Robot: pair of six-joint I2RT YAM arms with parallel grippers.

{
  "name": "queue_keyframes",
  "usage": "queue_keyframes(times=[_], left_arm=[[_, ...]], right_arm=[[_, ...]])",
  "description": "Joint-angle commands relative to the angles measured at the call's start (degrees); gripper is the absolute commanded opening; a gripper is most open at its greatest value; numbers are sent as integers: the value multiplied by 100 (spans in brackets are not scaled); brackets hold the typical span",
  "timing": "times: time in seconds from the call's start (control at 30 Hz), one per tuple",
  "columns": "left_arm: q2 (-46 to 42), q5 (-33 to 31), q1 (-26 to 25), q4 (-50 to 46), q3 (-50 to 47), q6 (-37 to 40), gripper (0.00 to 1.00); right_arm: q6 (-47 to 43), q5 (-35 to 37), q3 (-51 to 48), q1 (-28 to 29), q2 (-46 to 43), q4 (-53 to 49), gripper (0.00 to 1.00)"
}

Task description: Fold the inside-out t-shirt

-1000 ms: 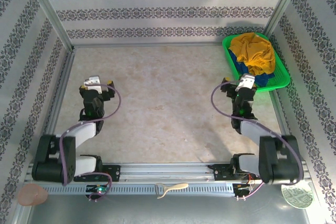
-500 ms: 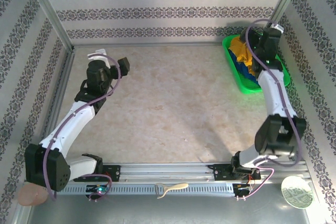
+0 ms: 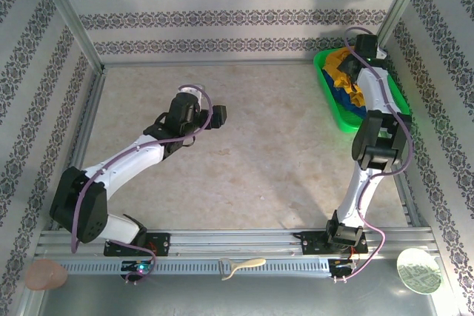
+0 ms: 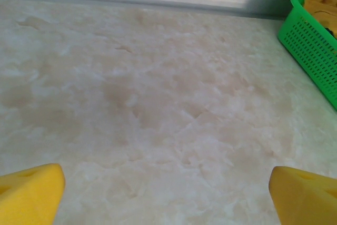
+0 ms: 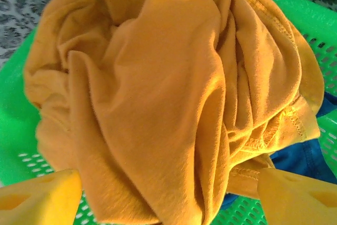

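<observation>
Right hand (image 5: 168, 198) has moved out over the green basket (image 5: 16, 130); jaws spread, gripping nothing; inside-out t-shirt (image 5: 158, 93) bunched directly beneath it.

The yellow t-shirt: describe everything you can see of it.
The mustard-yellow t-shirt lies crumpled in a heap in the green mesh basket at the far right corner of the table, partly over a deep-blue garment. Soft knit cloth, plain face showing, stitched hems and deep folds visible. The right tool hovers open right above it; contact unclear.
</observation>
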Motion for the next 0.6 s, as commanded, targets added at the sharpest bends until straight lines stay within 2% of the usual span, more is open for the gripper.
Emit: queue_keyframes(times=[0.0, 0.03, 0.07, 0.13, 0.17, 0.2, 0.37, 0.57], left_arm=[[18, 132, -97, 21, 141, -173, 99], [-5, 132, -94, 28, 129, -178, 99], [-17, 133, -94, 41, 107, -171, 99], [-66, 98, -94, 17, 85, -144, 99], [-103, 83, -94, -7, 71, -119, 99], [-130, 63, -101, -25, 55, -93, 99], [-239, -34, -98, 14, -34, -200, 99], [-152, -79, -85, -73, 244, -558, 99]], right_arm=[[282, 344, 349, -20, 245, -445, 82], [278, 309, 378, -18, 316, -430, 78], [226, 193, 412, -28, 365, -365, 69], [43, -265, 482, -47, 448, -177, 33], [-94, -556, 506, -55, 421, -45, 11], [-211, -794, 522, -41, 347, 15, 0], [-401, -1501, -109, 214, -890, 854, 0], [-558, -1826, -310, 1082, -2579, 1262, 0]])
